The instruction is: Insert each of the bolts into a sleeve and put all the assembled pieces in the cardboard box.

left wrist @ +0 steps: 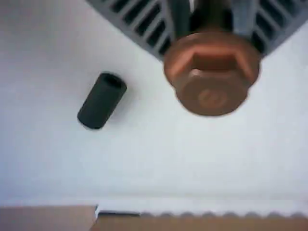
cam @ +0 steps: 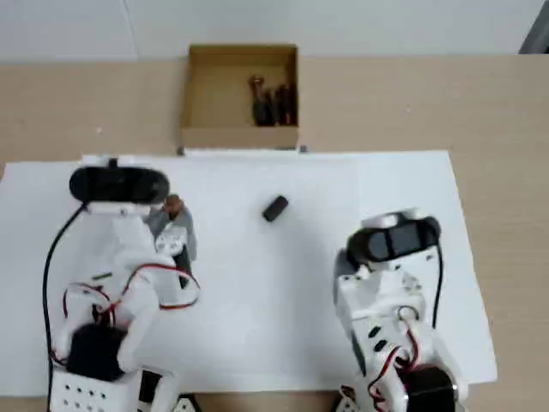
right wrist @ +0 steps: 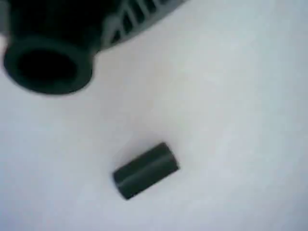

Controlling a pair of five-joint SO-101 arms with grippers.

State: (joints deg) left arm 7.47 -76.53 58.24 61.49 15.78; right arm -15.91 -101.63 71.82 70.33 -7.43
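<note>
Left gripper (left wrist: 211, 19) pinches a bolt (left wrist: 211, 77); right gripper (right wrist: 62, 29) clamps a sleeve (right wrist: 48, 65). Next, I judge, I must line them up end to end.

No legible text, labels, numbers or signs anywhere. Faint raised marks on head of bolt (left wrist: 210, 96), too blurred to read.
</note>
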